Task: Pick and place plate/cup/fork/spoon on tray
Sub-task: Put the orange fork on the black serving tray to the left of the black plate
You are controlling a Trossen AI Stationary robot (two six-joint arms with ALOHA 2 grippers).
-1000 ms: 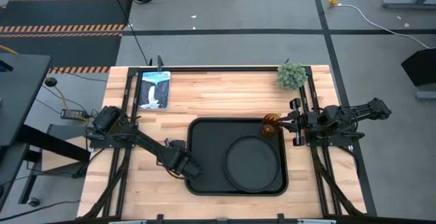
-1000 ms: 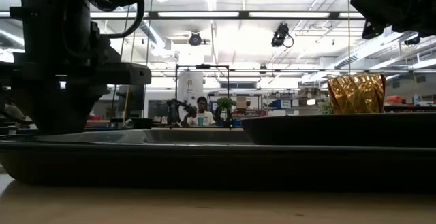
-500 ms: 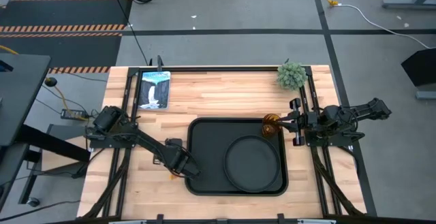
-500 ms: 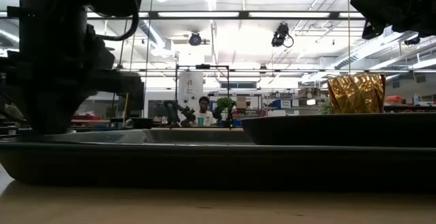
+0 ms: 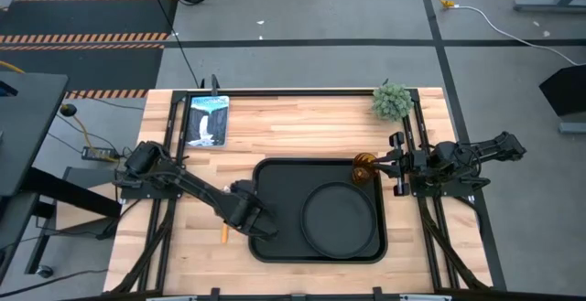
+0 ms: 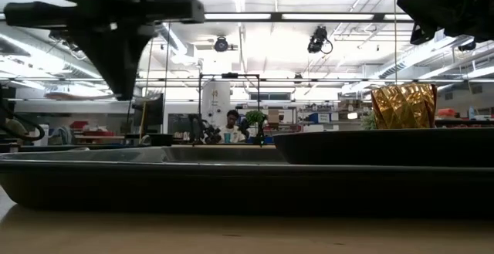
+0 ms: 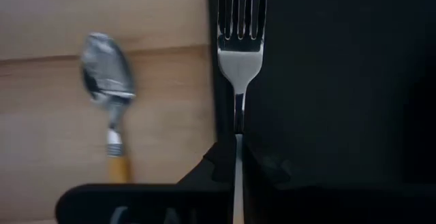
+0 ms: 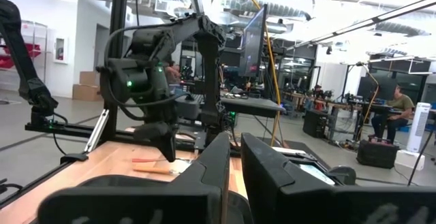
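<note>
My left gripper (image 5: 255, 222) hangs over the left edge of the black tray (image 5: 275, 177), pointing down, and is shut on the fork (image 7: 240, 54). The fork's silver tines stick out past the fingers; its handle is hidden. The spoon (image 5: 225, 235) lies flat on the wood just left of the tray and also shows in the left wrist view (image 7: 107, 81). The round black plate (image 5: 341, 219) lies in the tray's right half. The amber cup (image 5: 363, 168) stands upright in the tray's far right corner. My right gripper (image 5: 392, 166) waits shut, just right of the cup. My left gripper pinches the fork between its two fingers just behind the thin metal neck (image 7: 238, 118). The fingers come from above, pointing down, and cross the fork. The tines point level toward the back of the table, over the tray's left rim. The fork is lifted clear.
A small green potted plant (image 5: 392, 102) stands at the table's far right corner. A picture card (image 5: 207, 120) lies at the far left. Bare wood lies left of the tray and behind it. People sit in the room beyond the table (image 6: 229, 127).
My left gripper has risen from table height with the fork and shifted a little toward the tray. The spoon, which the gripper covered before, now shows on the wood beside the tray.
</note>
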